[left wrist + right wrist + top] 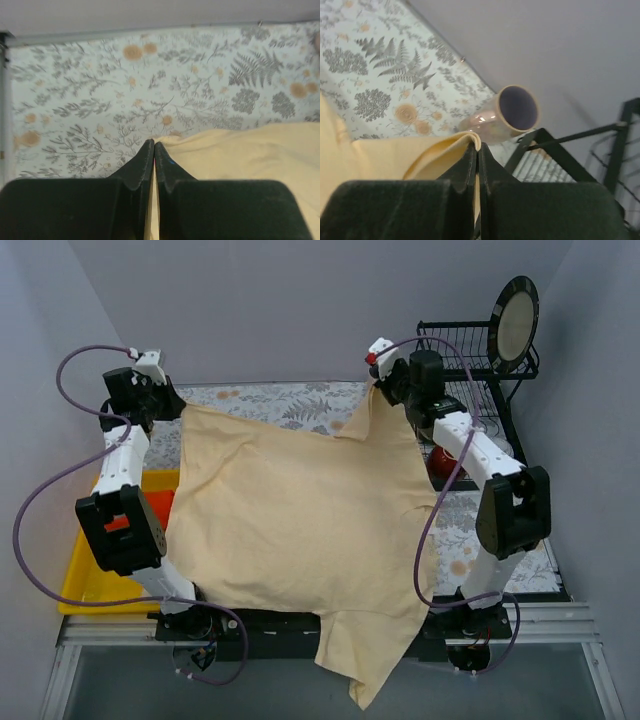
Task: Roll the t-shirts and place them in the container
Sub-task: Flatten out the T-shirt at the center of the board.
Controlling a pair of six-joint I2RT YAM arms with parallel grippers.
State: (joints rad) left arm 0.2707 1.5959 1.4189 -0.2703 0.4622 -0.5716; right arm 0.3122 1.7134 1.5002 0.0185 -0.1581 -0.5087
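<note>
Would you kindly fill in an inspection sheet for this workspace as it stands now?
Surface: table under a floral cover, mostly hidden by cloth.
Job's things: cream t-shirt held up spread out by its far corners, unrolled, near end hanging over the edge; orange garment in a yellow tray on the left.
Clutter: mug; rack with a plate standing in it.
Claws: left claw and right claw each shut on a far corner of the t-shirt.
Cables: purple cables loop off both arms; the right one crosses the t-shirt's edge.
Surroundings: grey walls.
</note>
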